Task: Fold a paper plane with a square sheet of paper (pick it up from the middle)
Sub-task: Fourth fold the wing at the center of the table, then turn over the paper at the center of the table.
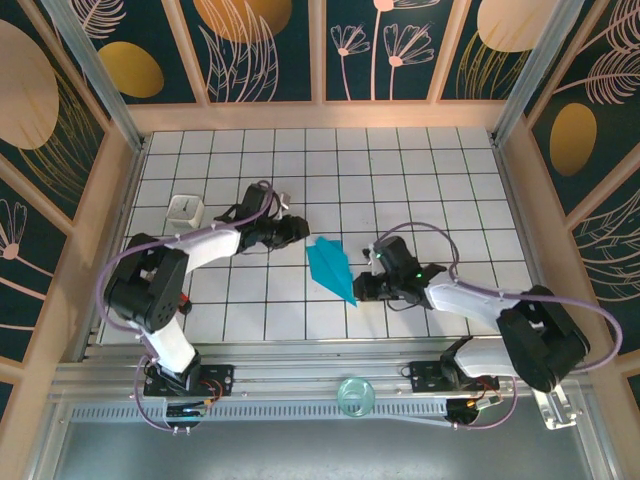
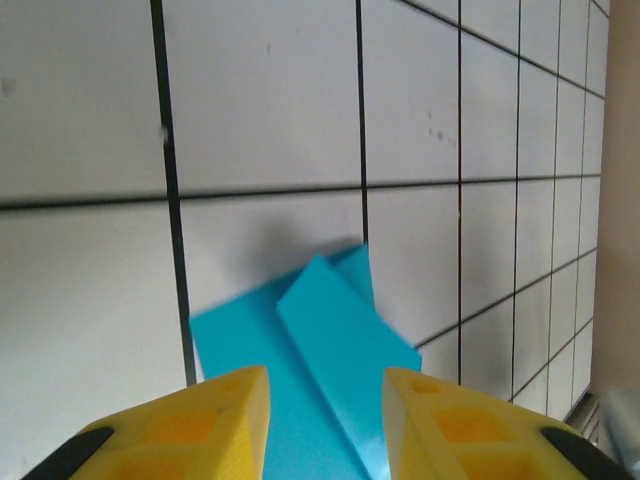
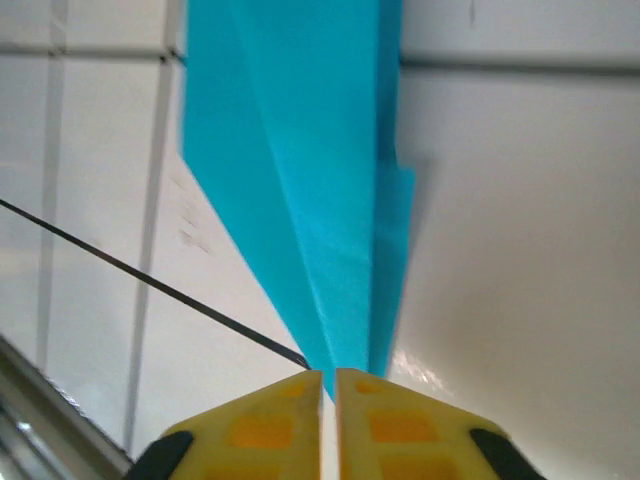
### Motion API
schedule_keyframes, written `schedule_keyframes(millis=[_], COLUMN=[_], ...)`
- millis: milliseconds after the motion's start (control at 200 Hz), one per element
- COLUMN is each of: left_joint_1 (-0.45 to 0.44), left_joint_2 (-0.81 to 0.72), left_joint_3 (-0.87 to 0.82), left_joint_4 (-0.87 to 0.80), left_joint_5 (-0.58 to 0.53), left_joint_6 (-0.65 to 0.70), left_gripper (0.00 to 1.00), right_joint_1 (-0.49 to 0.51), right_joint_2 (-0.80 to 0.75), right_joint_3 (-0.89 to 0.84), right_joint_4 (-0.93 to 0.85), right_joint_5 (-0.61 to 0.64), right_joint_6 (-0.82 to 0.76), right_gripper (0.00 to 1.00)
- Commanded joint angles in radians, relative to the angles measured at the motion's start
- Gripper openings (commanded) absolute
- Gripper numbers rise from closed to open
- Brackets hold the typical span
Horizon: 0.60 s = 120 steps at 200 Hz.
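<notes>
The teal-blue paper plane lies on the white grid table, its point toward the near right and its wide tail toward the far left. My left gripper is at the tail. It is open, and the tail's folded flaps lie on the table between and beyond its yellow fingers. My right gripper is at the nose. In the right wrist view its jaws stand a narrow slit apart, with the plane's tip just reaching that slit.
A small white cube stands at the left of the table, behind the left arm. A clear ring rests on the near rail between the arm bases. Wooden frame posts wall in the table's sides.
</notes>
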Motion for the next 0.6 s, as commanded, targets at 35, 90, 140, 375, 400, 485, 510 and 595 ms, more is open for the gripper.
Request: schedule_keyframes(millis=[35, 90, 140, 375, 400, 485, 510, 595], left_joint_1=[-0.059, -0.086, -0.11, -0.128, -0.129, -0.127, -0.127, -0.125], left_joint_2=[-0.07, -0.061, -0.04, 0.047, 0.052, 0.054, 0.054, 0.054], left_joint_3=[-0.102, -0.117, -0.12, -0.103, -0.099, -0.096, -0.097, -0.107], left_joint_4=[0.129, 0.163, 0.192, 0.23, 0.229, 0.206, 0.199, 0.196], left_joint_5=[0.011, 0.027, 0.044, 0.064, 0.064, 0.045, 0.04, 0.032], left_joint_6=[-0.063, -0.078, -0.091, -0.107, -0.106, -0.099, -0.096, -0.095], left_gripper=[0.38, 0.39, 0.39, 0.32, 0.32, 0.32, 0.32, 0.32], right_joint_1=[-0.086, -0.086, -0.086, -0.066, -0.062, -0.055, -0.054, -0.054], right_joint_2=[-0.031, -0.003, 0.026, 0.139, 0.152, 0.195, 0.208, 0.254], right_joint_3=[0.005, 0.014, 0.027, 0.049, 0.054, 0.069, 0.076, 0.102], right_joint_4=[0.093, 0.135, 0.165, 0.268, 0.276, 0.31, 0.31, 0.321], right_joint_5=[-0.051, -0.034, -0.026, -0.017, -0.018, -0.028, -0.024, -0.034], right_joint_6=[0.041, 0.065, 0.079, 0.078, 0.074, 0.062, 0.058, 0.037], right_gripper=[0.2, 0.25, 0.3, 0.33, 0.33, 0.33, 0.33, 0.33])
